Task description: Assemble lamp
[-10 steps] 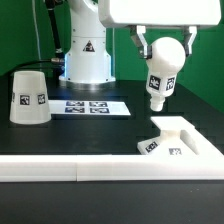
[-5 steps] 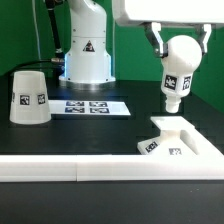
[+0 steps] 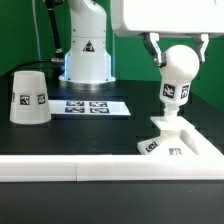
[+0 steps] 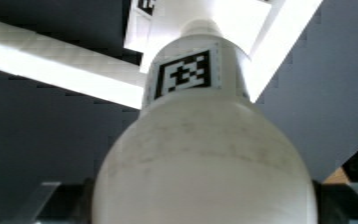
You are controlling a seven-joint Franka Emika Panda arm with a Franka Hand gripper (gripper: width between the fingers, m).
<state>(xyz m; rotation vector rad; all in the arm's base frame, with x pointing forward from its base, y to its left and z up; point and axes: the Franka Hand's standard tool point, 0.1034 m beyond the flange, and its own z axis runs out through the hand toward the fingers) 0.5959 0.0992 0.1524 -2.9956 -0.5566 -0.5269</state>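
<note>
our gripper pinches the bulb by its round head above the base; we judge it light, rigid, slippery.

The arm is glossy white, its thick rounded column bearing a black triangular warning mark — a blue glow rings its foot. Black cables run alongside. A white boxy housing carries the pincer — slim dark fingers.
</note>
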